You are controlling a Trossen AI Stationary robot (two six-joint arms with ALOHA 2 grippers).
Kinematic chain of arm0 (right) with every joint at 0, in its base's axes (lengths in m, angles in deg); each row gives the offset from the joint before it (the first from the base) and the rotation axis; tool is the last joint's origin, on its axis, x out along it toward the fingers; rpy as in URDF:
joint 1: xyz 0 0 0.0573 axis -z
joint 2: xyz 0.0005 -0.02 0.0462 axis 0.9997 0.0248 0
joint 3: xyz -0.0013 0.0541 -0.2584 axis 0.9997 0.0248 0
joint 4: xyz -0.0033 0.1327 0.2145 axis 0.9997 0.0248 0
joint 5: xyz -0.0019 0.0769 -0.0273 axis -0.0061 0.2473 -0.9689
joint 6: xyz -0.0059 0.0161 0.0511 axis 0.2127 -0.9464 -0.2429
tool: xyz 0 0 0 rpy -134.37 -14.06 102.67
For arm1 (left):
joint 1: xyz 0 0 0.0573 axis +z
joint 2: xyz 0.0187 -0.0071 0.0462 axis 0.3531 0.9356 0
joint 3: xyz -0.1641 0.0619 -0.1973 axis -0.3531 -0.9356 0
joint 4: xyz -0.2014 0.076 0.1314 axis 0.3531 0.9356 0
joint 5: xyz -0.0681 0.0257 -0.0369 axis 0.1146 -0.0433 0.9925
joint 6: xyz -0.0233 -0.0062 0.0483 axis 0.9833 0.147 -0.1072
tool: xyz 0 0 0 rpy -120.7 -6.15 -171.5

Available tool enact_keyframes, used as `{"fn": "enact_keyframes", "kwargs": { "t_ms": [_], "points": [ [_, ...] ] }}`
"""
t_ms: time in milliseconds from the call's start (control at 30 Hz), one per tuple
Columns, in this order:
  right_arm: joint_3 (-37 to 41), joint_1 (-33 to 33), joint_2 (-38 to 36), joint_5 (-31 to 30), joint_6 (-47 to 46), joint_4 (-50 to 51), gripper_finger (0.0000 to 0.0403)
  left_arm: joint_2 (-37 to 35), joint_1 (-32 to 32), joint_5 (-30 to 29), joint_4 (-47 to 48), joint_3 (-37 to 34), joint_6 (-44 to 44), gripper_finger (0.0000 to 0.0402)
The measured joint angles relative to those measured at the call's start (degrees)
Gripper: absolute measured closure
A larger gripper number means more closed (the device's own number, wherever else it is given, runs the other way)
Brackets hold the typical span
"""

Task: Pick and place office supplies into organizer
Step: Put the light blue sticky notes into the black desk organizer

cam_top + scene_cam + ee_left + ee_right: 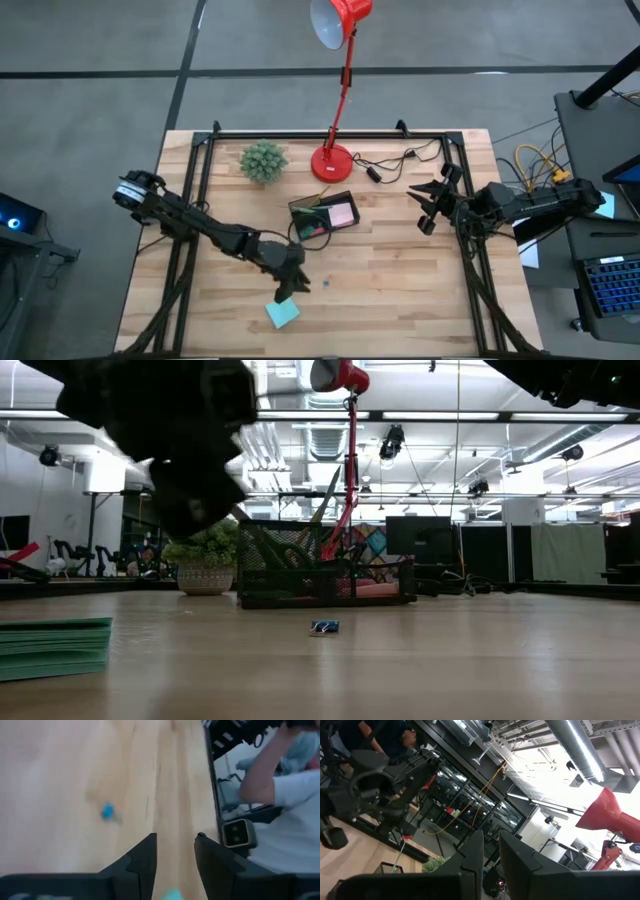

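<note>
A blue-green sticky-note pad point(282, 314) lies flat near the table's near edge, and shows as a stack in the low view point(52, 648). My left gripper point(289, 293) hovers open just above it and beside it, with the pad's edge point(173, 895) showing between its fingers point(175, 851). A small blue item point(327, 283) point(107, 811) lies on the wood to the right of that gripper. The black organizer point(322, 214) point(325, 575) stands mid-table and holds a pink pad point(342, 214) and green items. My right gripper point(428, 206) waits open, raised at the right side.
The red desk lamp's base point(332, 162) and a small green plant point(263, 161) stand behind the organizer near the far edge. A black cord point(385, 165) runs from the lamp to the right. The sticky-note pad and the small blue item lie between the organizer and the near edge. A person point(295, 805) is beyond the table.
</note>
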Motion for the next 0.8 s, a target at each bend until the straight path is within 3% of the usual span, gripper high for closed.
{"fn": "enact_keyframes", "kwargs": {
  "t_ms": [133,233,567,800],
  "points": [
    [0.00,-0.02,0.00,0.00,0.00,0.00,0.0351,-0.04,-2.83,1.93,6.23,0.81,12.11,0.0286],
    [0.00,0.00,0.00,0.00,0.00,0.00,0.0351,-0.04,-5.86,2.47,12.19,3.85,15.67,0.0286],
    [0.00,-0.02,0.00,0.00,0.00,0.04,0.0351,1.07,-12.52,-12.24,35.06,20.43,19.21,0.0286],
    [0.00,-0.02,0.00,0.00,-0.02,0.20,0.0351,3.70,-14.55,-12.71,38.40,22.85,25.38,0.0286]
  ]
}}
